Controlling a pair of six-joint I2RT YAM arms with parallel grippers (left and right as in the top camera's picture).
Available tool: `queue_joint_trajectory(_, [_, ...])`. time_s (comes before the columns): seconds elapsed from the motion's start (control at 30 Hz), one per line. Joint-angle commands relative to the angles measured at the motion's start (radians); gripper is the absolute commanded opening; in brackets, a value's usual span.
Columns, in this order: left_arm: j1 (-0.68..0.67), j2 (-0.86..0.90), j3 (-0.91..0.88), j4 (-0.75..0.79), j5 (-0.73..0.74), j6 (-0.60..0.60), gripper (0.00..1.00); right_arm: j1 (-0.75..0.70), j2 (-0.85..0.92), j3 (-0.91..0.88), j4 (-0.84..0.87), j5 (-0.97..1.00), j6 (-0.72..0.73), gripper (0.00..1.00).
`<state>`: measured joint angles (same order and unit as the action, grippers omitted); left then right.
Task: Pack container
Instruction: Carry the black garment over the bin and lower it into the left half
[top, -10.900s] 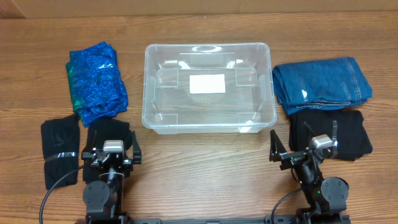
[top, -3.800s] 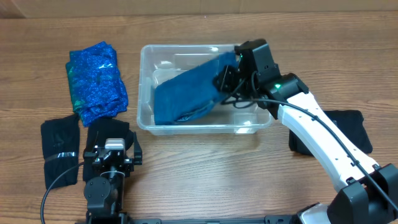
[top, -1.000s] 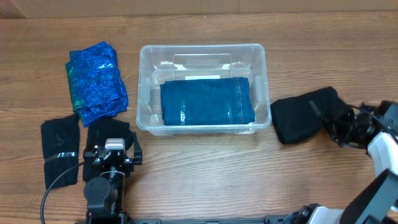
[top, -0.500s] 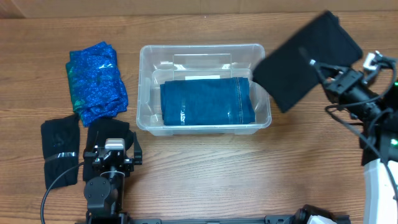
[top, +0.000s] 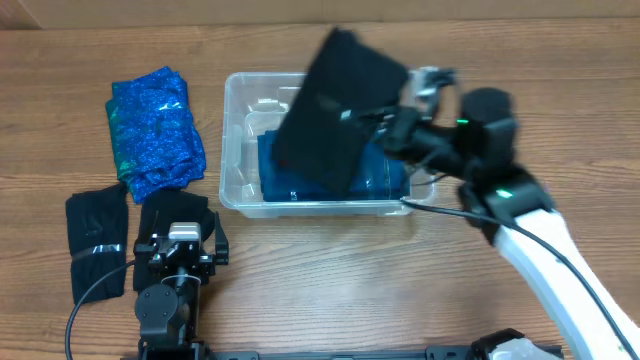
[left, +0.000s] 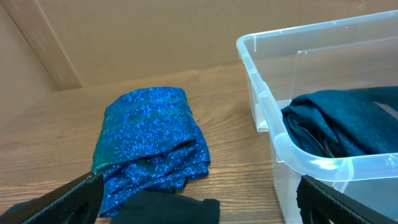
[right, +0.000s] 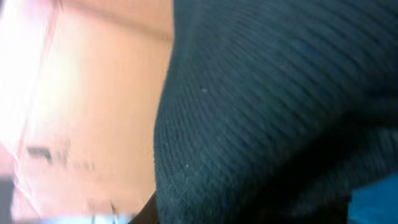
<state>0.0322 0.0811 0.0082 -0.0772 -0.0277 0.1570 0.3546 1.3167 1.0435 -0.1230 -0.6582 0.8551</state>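
The clear container (top: 233, 140) sits mid-table with folded blue jeans (top: 385, 180) inside; the left wrist view shows its near corner (left: 292, 149) and the jeans (left: 348, 118). My right gripper (top: 385, 125) is shut on a black garment (top: 335, 110), which hangs spread in the air over the container and hides most of its inside. That black garment (right: 280, 106) fills much of the right wrist view and hides the fingers. My left gripper (top: 178, 243) rests open at the front left, fingertips (left: 81, 193) wide apart with nothing between them.
A sparkly blue garment (top: 152, 128) lies left of the container, also seen from the left wrist (left: 149, 143). Two black folded pieces (top: 96, 240) lie at the front left, beside the left arm. The right arm (top: 540, 250) reaches in from the front right.
The right arm has swung left with the black garment, from the table at the right up and over the container. The left arm has stayed still.
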Motion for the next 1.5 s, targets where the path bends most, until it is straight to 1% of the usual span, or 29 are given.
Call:
queue_joint_trajectory(0.0, [-0.006, -0.003, -0.003, 0.003, -0.005, 0.0, 1.0, 0.04, 0.119, 0.032, 0.026, -0.194, -0.244, 0.04])
queue_joint_trajectory(0.07, [-0.006, -0.003, -0.003, 0.003, -0.005, 0.0, 1.0, 0.04, 0.217, 0.032, 0.033, -0.279, -0.292, 0.04])
queue_joint_trajectory(0.17, [-0.006, -0.003, -0.003, 0.003, -0.005, 0.0, 1.0, 0.046, 0.284, 0.031, 0.056, -0.334, -0.303, 0.04])
queue_joint_trajectory(0.27, [-0.006, -0.003, -0.003, 0.003, -0.005, 0.0, 1.0, 0.072, 0.327, 0.031, 0.132, -0.383, -0.304, 0.04])
queue_joint_trajectory(0.37, [-0.006, -0.003, -0.003, 0.003, -0.005, 0.0, 1.0, 0.079, 0.332, 0.031, 0.194, -0.383, -0.331, 0.04])
queue_joint_trajectory(0.5, [-0.006, -0.003, -0.003, 0.003, -0.005, 0.0, 1.0, 0.079, 0.332, 0.032, 0.318, -0.384, -0.312, 0.04])
queue_joint_trajectory(0.77, [-0.006, -0.003, -0.003, 0.003, -0.005, 0.0, 1.0, 0.08, 0.375, 0.031, 0.378, -0.365, -0.335, 0.04])
queue_joint_trajectory(0.87, [-0.006, -0.003, -0.003, 0.003, -0.005, 0.0, 1.0, 0.067, 0.391, 0.032, 0.431, -0.369, -0.267, 0.04])
queue_joint_trajectory(0.97, [-0.006, -0.003, -0.003, 0.003, -0.005, 0.0, 1.0, 0.057, 0.391, 0.077, 0.455, -0.368, -0.13, 0.04])
queue_joint_trajectory(1.07, [-0.006, -0.003, -0.003, 0.003, -0.005, 0.0, 1.0, 0.057, 0.391, 0.175, 0.374, -0.343, 0.001, 0.04])
queue_joint_trajectory(1.1, [-0.006, -0.003, -0.003, 0.003, -0.005, 0.0, 1.0, 0.058, 0.391, 0.233, 0.305, -0.319, 0.026, 0.04])
queue_joint_trajectory(1.13, [-0.006, -0.003, -0.003, 0.003, -0.005, 0.0, 1.0, 0.06, 0.391, 0.29, 0.222, -0.289, 0.011, 0.04])
queue_joint_trajectory(1.2, [-0.006, -0.003, -0.003, 0.003, -0.005, 0.0, 1.0, 0.06, 0.391, 0.383, 0.043, -0.204, -0.033, 0.04])
queue_joint_trajectory(1.23, [-0.006, -0.003, -0.003, 0.003, -0.005, 0.0, 1.0, 0.059, 0.391, 0.439, -0.066, -0.151, -0.082, 0.04])
queue_joint_trajectory(1.27, [-0.006, -0.003, -0.003, 0.003, -0.005, 0.0, 1.0, 0.06, 0.391, 0.527, -0.243, -0.058, -0.173, 0.04])
queue_joint_trajectory(1.3, [-0.006, -0.003, -0.003, 0.003, -0.005, 0.0, 1.0, 0.06, 0.391, 0.563, -0.31, -0.029, -0.229, 0.04])
queue_joint_trajectory(1.33, [-0.006, -0.003, -0.003, 0.003, -0.005, 0.0, 1.0, 0.065, 0.391, 0.589, -0.354, -0.025, -0.286, 0.04])
queue_joint_trajectory(1.4, [-0.006, -0.003, -0.003, 0.003, -0.005, 0.0, 1.0, 0.074, 0.391, 0.602, -0.409, -0.027, -0.323, 0.04])
queue_joint_trajectory(1.47, [-0.006, -0.003, -0.003, 0.003, -0.005, 0.0, 1.0, 0.08, 0.404, 0.601, -0.446, -0.023, -0.391, 0.04])
